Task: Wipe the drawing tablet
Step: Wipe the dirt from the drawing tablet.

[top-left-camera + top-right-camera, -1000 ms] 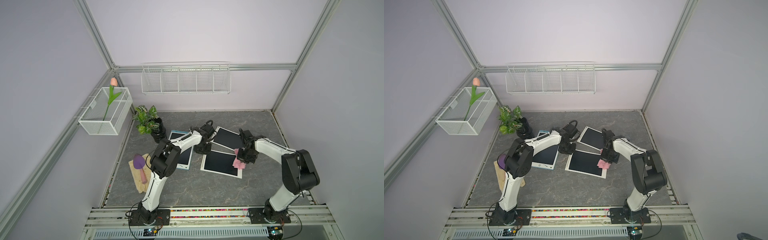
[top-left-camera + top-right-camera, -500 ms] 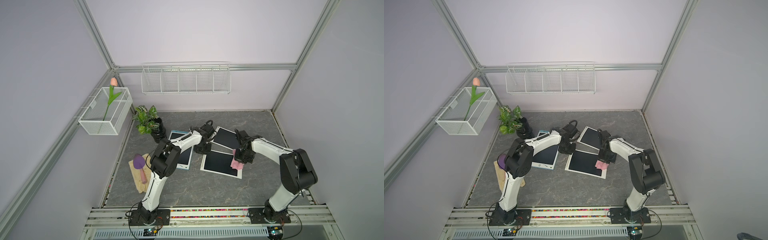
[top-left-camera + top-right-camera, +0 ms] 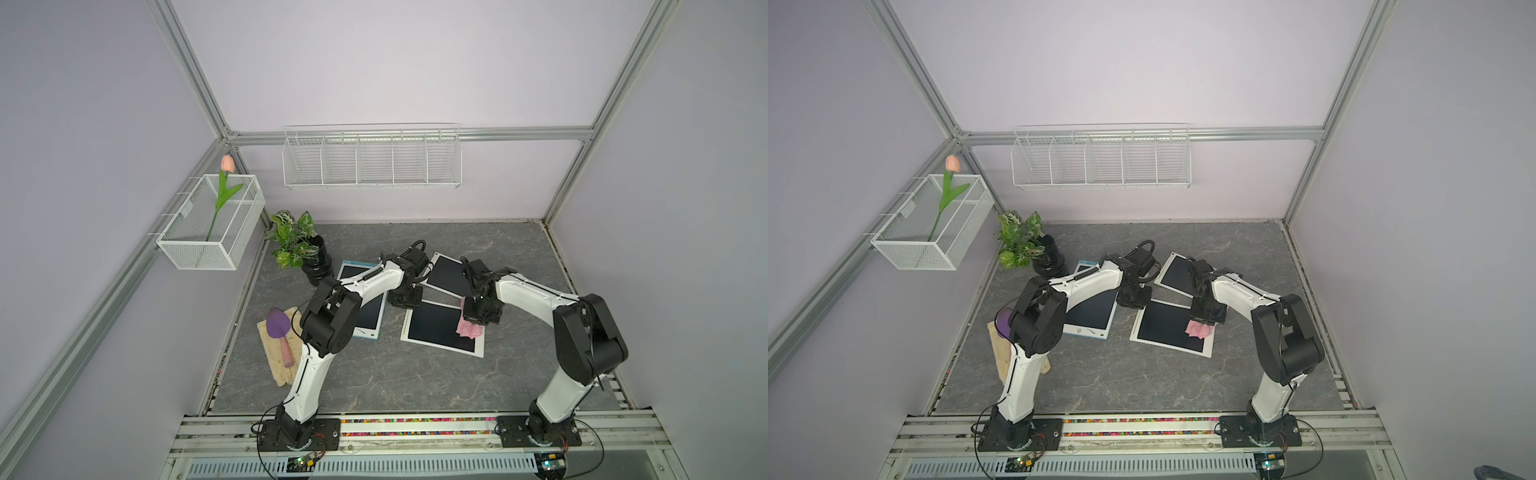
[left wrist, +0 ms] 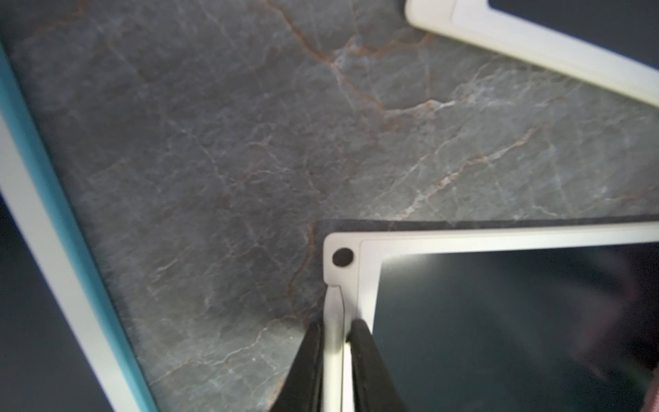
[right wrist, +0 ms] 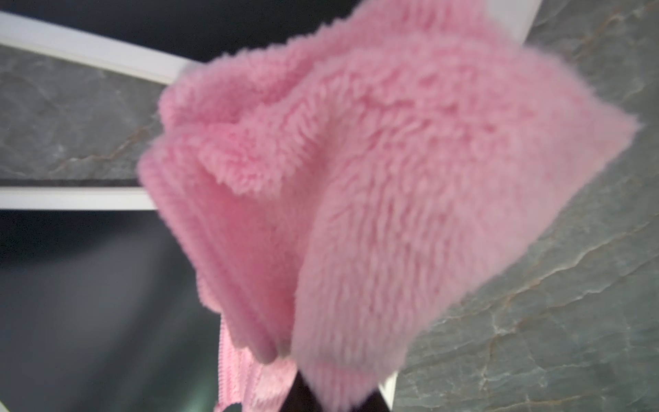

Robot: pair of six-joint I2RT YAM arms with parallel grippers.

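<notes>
A white-framed drawing tablet (image 3: 436,328) lies flat near the middle of a grey marble table (image 3: 374,374). At its 11 o'clock corner the left gripper (image 4: 334,335) pinches the tablet's white side edge. At its 3 o'clock edge the right gripper (image 3: 478,322) — jaws clamped on a fluffy pink cloth (image 5: 356,178) — holds the cloth over frame and dark screen.

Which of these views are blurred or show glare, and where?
Right wrist view: the pink cloth is close to the lens and blurred. Left wrist view: pale glare lies on the dark screen of the white tablet, near its corner; the blue-edged tablet is soft. Both top views: sharp, evenly lit, only soft shadows on the table.
</notes>
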